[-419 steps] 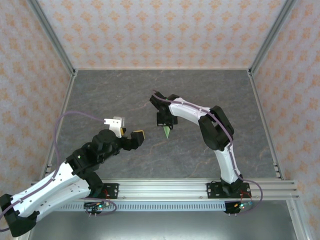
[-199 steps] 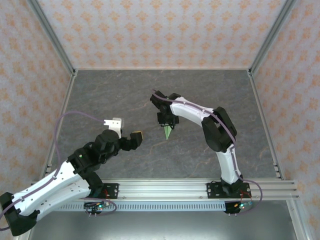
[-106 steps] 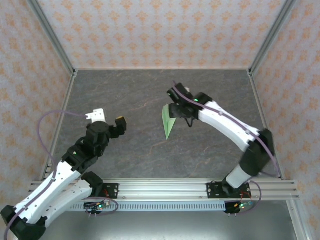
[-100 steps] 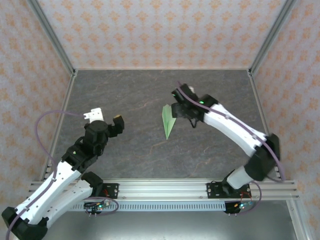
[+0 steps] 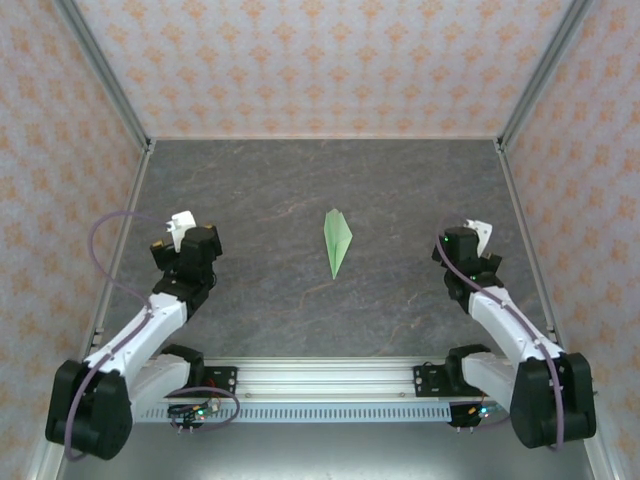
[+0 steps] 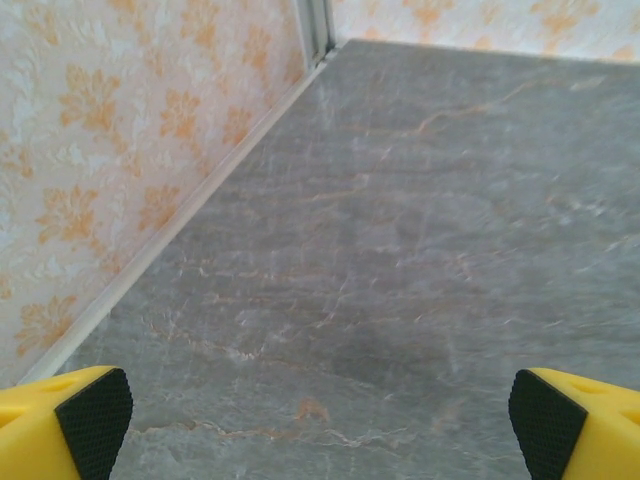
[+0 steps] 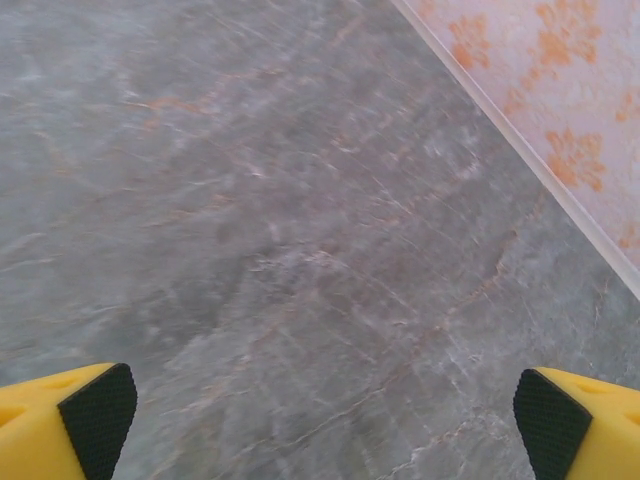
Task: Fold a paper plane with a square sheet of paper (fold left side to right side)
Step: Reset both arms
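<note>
**Item 1, paper plane** (image 5: pixel 337 241). Pale-green, slim folded dart lying flat on the dark marbled table (image 5: pixel 250 190), about mid-table. Its long narrow tip points toward the near rail (image 5: pixel 330 375). It touches neither arm.

**Item 2, left gripper** (image 5: pixel 186 243). It is drawn back to the left side of the table, close to the patterned wall (image 5: pixel 60 170) and well apart from the plane, which lies to its right at about the same depth. The jaws are spread wide and carry nothing.

**Item 3, right gripper** (image 5: pixel 468 246). It sits on the right side, likewise well apart from the plane, which lies to its left. The jaws are spread wide and carry nothing.

**Position note.** The plane lies between the two grippers, roughly midway, with bare table on either side.

**View notes.**
- From overhead, the plane, both folded-back arms and a purple cable (image 5: pixel 102 226) looping by the left arm are plain, but the finger gaps are hard to read.
- The left wrist camera gives the left gripper (image 6: pixel 320 425): yellow fingers with black pads (image 6: pixel 95 420) at the frame's lower corners, bare stone-grey surface between them, and floral wall at left.
- The right wrist camera gives the right gripper (image 7: pixel 322 425) the same way: pads (image 7: pixel 548 425) far apart, bare table between, and wall at upper right.
</note>
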